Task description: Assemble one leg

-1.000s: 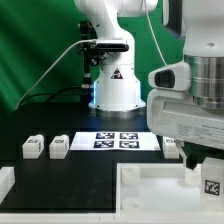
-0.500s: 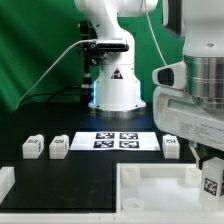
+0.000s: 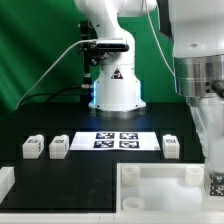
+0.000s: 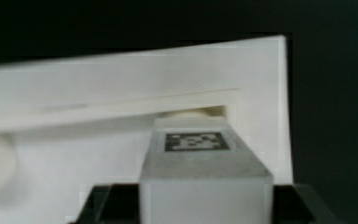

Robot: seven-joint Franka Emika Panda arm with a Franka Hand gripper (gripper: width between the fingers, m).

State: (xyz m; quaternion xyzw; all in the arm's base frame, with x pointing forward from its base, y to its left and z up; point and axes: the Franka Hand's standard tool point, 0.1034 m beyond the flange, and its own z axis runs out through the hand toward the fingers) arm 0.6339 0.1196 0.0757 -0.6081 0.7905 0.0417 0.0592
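My gripper (image 4: 202,205) is shut on a white leg (image 4: 201,150). The leg's black-and-white tag faces the wrist camera, and the dark fingers (image 4: 115,204) press on both its sides. Behind the leg lies the large white panel (image 4: 87,100), with the leg's far end at a raised corner part of it. In the exterior view the gripper (image 3: 212,176) hangs low over the panel's right end (image 3: 160,188), and the held leg (image 3: 215,185) barely shows at the frame's edge. Three loose legs lie on the black table: two at the exterior view's left (image 3: 32,147) (image 3: 59,146) and one at its right (image 3: 171,146).
The marker board (image 3: 119,140) lies flat between the loose legs. The robot's white base (image 3: 115,85) stands behind it, against a green backdrop. A white block (image 3: 5,182) sits at the lower left edge.
The gripper has turned in place over the panel's right end. The held leg's tag, plain before, is now mostly out of frame.
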